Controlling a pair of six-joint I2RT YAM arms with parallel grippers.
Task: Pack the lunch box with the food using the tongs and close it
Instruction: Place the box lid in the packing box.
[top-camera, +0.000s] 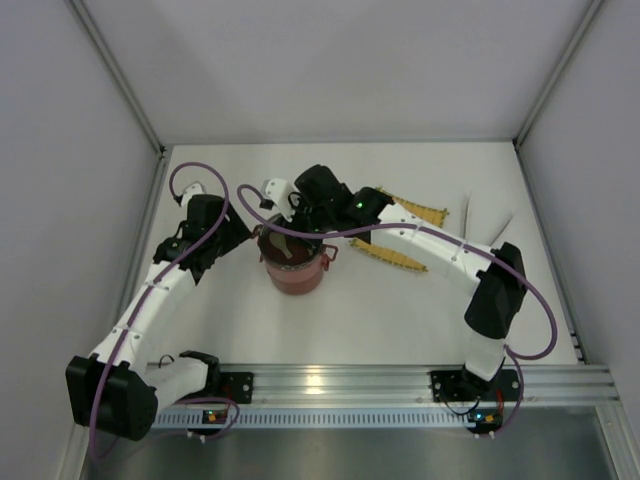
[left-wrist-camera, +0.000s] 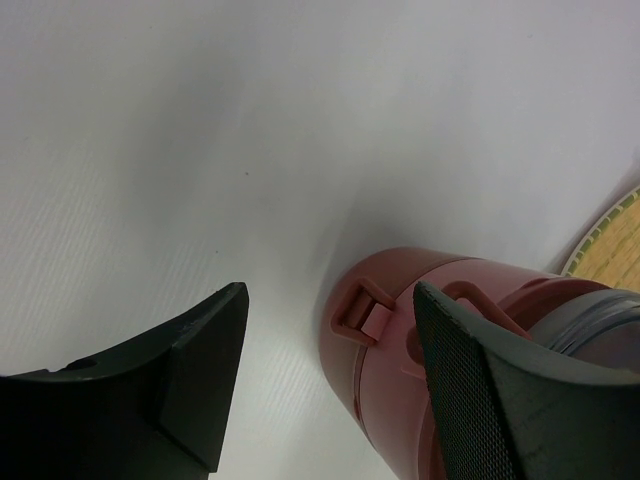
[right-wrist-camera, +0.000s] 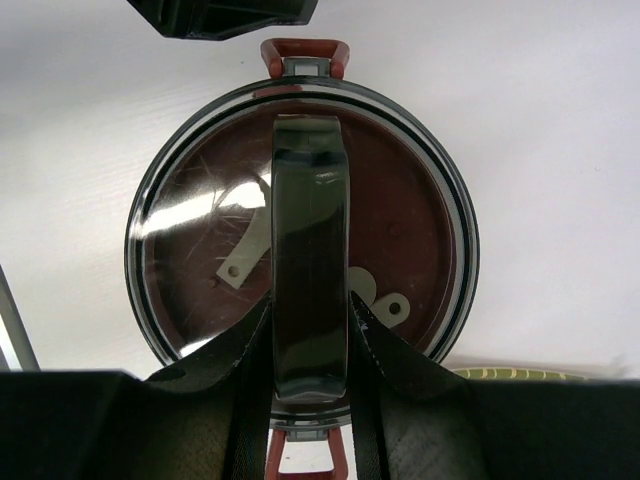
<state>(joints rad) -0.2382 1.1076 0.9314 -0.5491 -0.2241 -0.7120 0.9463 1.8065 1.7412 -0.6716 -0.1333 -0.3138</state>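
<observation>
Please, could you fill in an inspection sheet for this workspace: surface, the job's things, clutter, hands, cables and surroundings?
Surface: white table; no spill seen.
Lunch box: dark-red lunch box stacked upright in the middle, see-through domed lid on top, red side clasp visible.
Food: nothing seen.
Tongs: pale tongs lie at the far right, untouched.
Clutter: yellow woven mat, partly under the right arm.
Hands: right hand shut on the lid handle; left hand open beside the box, not gripping it.
Cables: purple cables run along both arms in loose loops.
Surroundings: white walls; metal rail at the near edge.
</observation>
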